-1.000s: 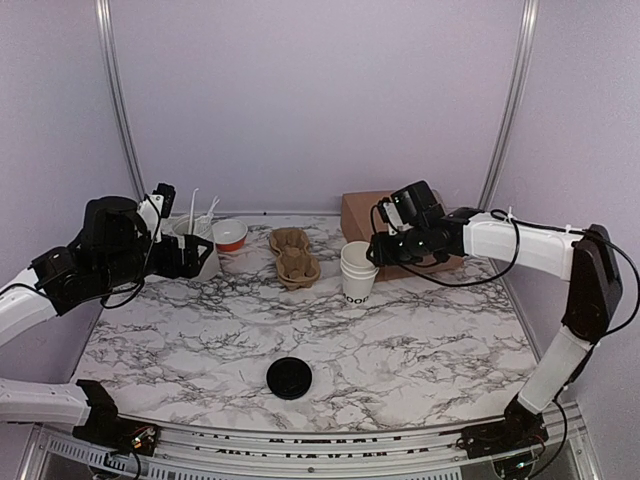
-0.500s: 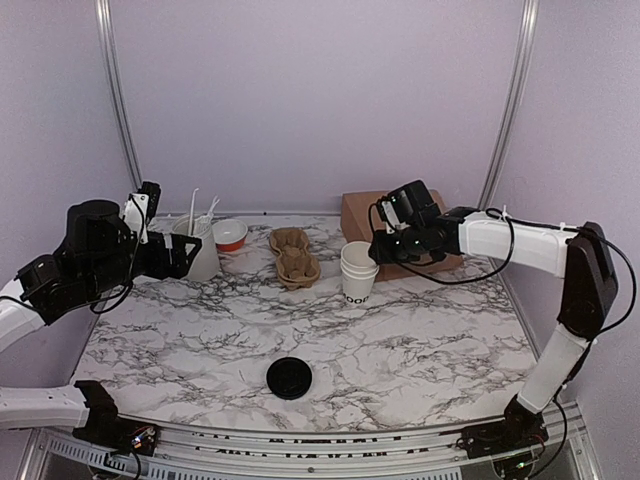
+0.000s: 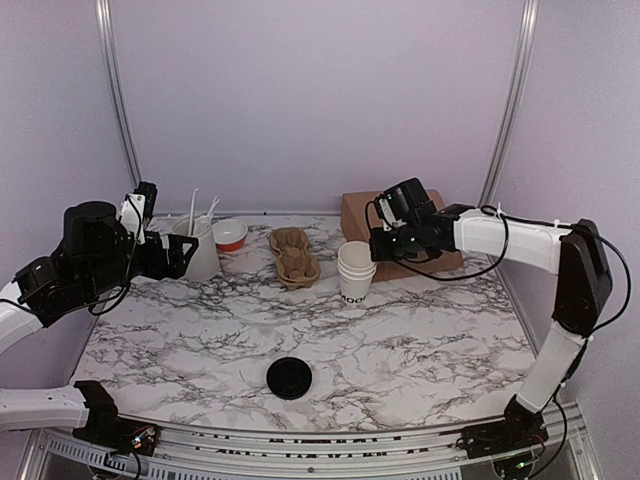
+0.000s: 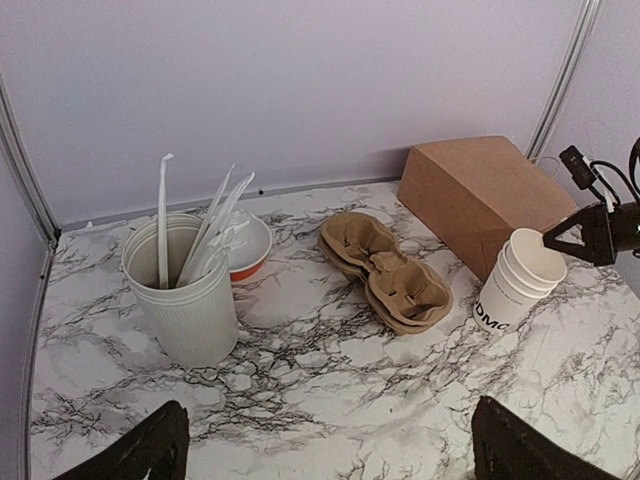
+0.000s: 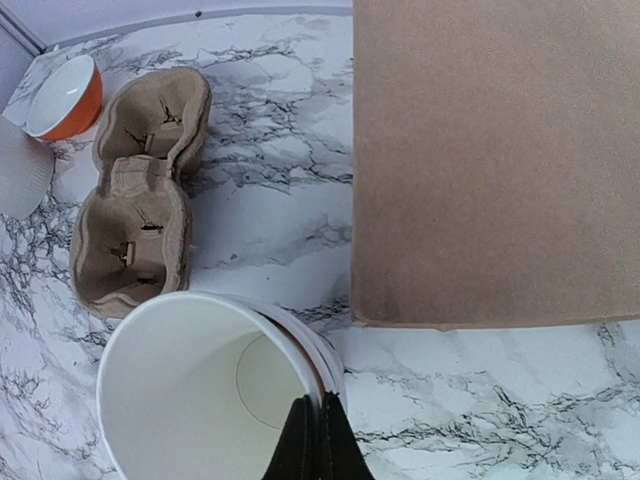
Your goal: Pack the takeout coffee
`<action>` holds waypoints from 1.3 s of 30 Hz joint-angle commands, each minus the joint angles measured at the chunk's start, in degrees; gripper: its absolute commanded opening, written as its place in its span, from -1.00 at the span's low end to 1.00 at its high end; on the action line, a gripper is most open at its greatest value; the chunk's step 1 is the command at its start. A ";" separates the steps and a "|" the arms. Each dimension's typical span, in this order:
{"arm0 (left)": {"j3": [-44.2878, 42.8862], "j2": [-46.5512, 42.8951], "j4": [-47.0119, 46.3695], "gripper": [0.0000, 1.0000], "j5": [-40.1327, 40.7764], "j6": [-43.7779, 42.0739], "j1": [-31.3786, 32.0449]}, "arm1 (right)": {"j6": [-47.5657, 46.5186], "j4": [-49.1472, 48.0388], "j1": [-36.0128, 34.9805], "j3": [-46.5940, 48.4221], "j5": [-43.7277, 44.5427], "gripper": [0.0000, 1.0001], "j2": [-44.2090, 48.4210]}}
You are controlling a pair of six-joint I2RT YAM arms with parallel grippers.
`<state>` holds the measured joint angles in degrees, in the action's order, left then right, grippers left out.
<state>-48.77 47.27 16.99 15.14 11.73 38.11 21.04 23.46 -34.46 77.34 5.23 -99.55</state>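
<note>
The top cup point(image 5: 190, 400), centre right, is being pinched at its rim by the right fingers point(image 5: 315, 440), likely to unstack it, while the left fingers point(image 4: 150, 452) are being held wide, empty.

My left arm point(image 3: 90, 255) was folded back at the left side, and my left gripper point(image 3: 188, 254) pointed to the right with its jaws spread wide (both fingers point(image 4: 150, 450) sat in the bottom corners of its wrist view). My right arm point(image 3: 510, 240) reached far forward and across; my right gripper point(image 3: 377, 246) aimed left and downward, pinched shut.
</note>
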 commanded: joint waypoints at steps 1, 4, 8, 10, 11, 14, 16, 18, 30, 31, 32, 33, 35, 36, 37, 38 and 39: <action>0.70 -0.31 -0.42 0.98 0.62 -0.83 -0.03 | 0.16 0.75 0.35 3.58 0.98 -1.00 -0.40; 0.70 -0.20 -0.45 0.98 0.60 -0.91 -0.05 | 0.15 1.12 0.36 4.06 1.00 -1.00 -0.01; 0.69 0.17 -0.46 0.98 0.37 -1.00 -0.23 | 0.15 1.41 0.34 4.63 0.44 -1.00 0.71; 0.61 0.32 -0.47 0.98 -0.03 -1.00 -0.23 | 0.25 1.71 0.33 5.06 0.15 -1.00 1.19; 0.61 0.38 -0.42 0.98 -0.29 -1.00 -0.30 | 0.27 1.88 0.39 5.24 0.06 -1.00 1.45; 0.52 0.64 -0.38 0.98 -1.48 -1.00 -0.34 | 0.18 2.42 0.37 6.07 -0.05 -1.00 2.31; 0.46 0.72 -0.41 0.98 -2.33 -1.17 -0.40 | 0.12 2.91 0.36 6.64 -0.14 -1.00 2.93; 0.37 0.65 -0.47 0.98 -2.48 -1.18 -0.40 | 0.10 3.28 0.36 6.86 -0.28 -1.00 3.68; -2.33 2.60 -0.24 0.98 -10.23 0.98 -0.49 | -1.47 6.24 -0.58 7.86 0.56 -1.00 9.66; -2.64 2.72 -0.24 0.98 -10.72 1.49 -0.49 | -1.64 6.46 -0.65 7.75 0.60 -1.00 10.42; -2.98 2.92 -0.21 0.98 -11.61 2.16 -0.49 | -1.77 6.62 -0.69 7.55 0.60 -1.00 11.19; -3.42 3.18 -0.23 0.98 -12.10 2.81 -0.41 | -1.91 6.80 -0.82 7.33 0.60 -1.00 12.16; -3.75 3.82 -0.35 0.98 -12.69 4.36 -0.40 | -2.04 7.09 -1.08 6.22 0.35 -1.00 14.42; -3.82 4.28 -0.31 0.98 -13.20 5.12 -0.28 | -2.07 7.23 -1.17 5.64 0.05 -1.00 15.40; -3.87 4.66 -0.51 0.98 -13.49 5.79 -0.08 | -2.07 7.48 -1.36 4.97 -0.22 -1.00 16.43; -3.81 4.94 -0.67 0.98 -13.39 6.45 0.24 | -2.19 7.62 -1.73 4.19 -0.47 -1.00 17.36; -3.67 5.22 -0.96 0.98 -13.24 7.18 0.29 | -2.23 7.77 -2.15 3.37 -0.44 -1.00 18.42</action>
<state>-51.05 51.27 16.91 3.75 15.38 37.91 19.57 30.11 -35.16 82.32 5.23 -85.67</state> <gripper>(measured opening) 0.992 0.007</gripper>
